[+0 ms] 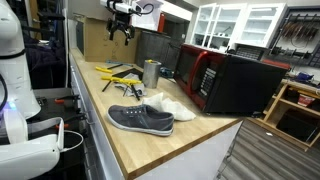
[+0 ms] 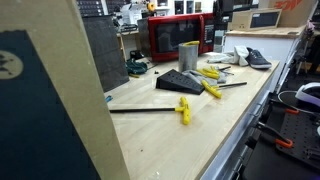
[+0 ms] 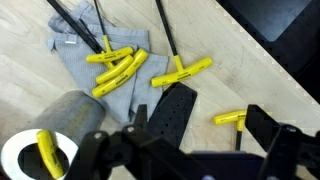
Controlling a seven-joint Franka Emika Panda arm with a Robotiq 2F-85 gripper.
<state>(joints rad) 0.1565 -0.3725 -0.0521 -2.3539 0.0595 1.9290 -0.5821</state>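
In an exterior view, the gripper [image 1: 122,28] is seen hanging high over the far end of the wooden surface [image 1: 190,140], well above everything laid on it. Its fingers are spread and nothing is held between them. The yellow-handled tools [image 1: 118,72] are laid in a loose bunch at 6 o'clock from it. A metal cup [image 1: 151,73] stands upright just beside them at 3 o'clock. A grey shoe [image 1: 140,120] is laid nearer the camera, with a white item [image 1: 172,106] touching it at 1 o'clock. A red microwave [image 1: 215,80] is set at 3 o'clock from the cup.

In an exterior view, the yellow-handled tools [image 2: 208,75] are found just beside a black block [image 2: 180,82]. The metal cup [image 2: 188,55] is placed at 12 o'clock from the block, in front of the red microwave [image 2: 180,35]. A lone tool [image 2: 184,110] is laid apart at 6 o'clock, its dark shaft pointed towards 9 o'clock. The gripper cannot be made out here.

In the wrist view, the dark fingers [image 3: 272,135] are seen wide apart along the 6 o'clock edge, with nothing gripped. The black block [image 3: 172,108] is framed between them. Some of the yellow-handled tools [image 3: 182,72] are spread at 12 o'clock from it, others resting on a grey cloth [image 3: 90,55] at 10 o'clock. The metal cup [image 3: 62,115] is seen at 8 o'clock, with one yellow handle inside it.
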